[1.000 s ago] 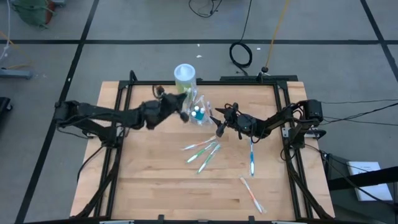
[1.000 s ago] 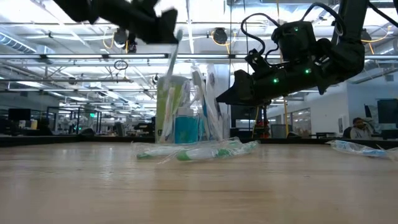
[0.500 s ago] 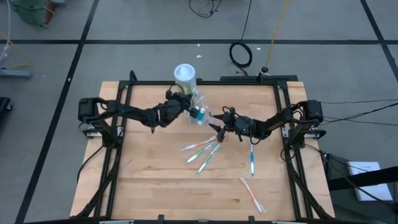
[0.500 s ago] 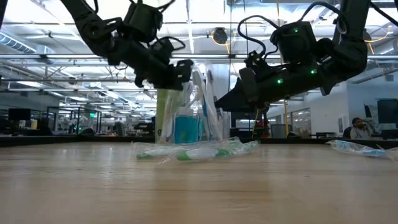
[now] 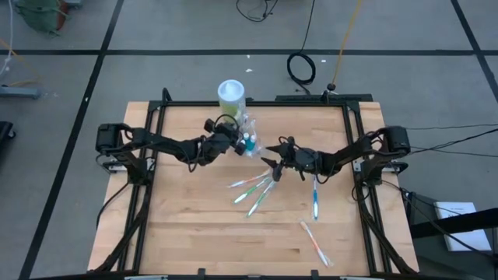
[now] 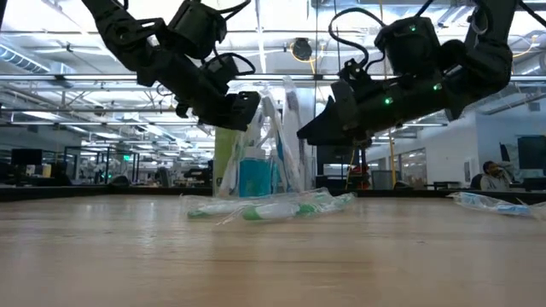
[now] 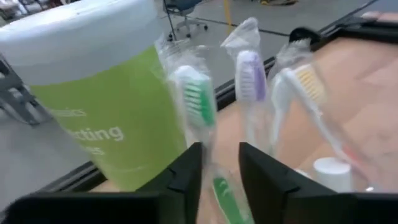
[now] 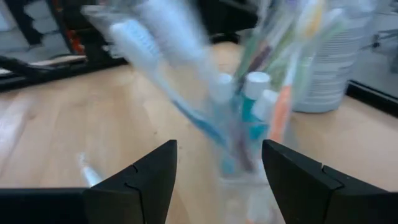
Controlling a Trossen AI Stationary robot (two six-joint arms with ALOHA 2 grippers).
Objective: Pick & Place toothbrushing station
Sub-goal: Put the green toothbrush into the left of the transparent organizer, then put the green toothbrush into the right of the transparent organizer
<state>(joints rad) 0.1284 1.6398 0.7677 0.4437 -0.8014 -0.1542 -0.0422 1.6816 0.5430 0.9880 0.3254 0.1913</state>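
The left end effector (image 5: 231, 140), clamped a second ago, is now parted around a green-bristled toothbrush (image 7: 198, 99) standing in the clear toothbrushing station (image 5: 250, 141) at the counter's (image 5: 194, 233) far edge; that brush appears delivered. The right end effector (image 5: 270, 165) hovers beside the station, fingers apart, empty.

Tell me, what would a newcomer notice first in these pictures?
First, the clear holder at the table's back middle, stuffed with wrapped toothbrushes, beside the green canister. The left hand and the right hand, open, flank it closely. Loose wrapped toothbrushes lie on the wood nearer the front.
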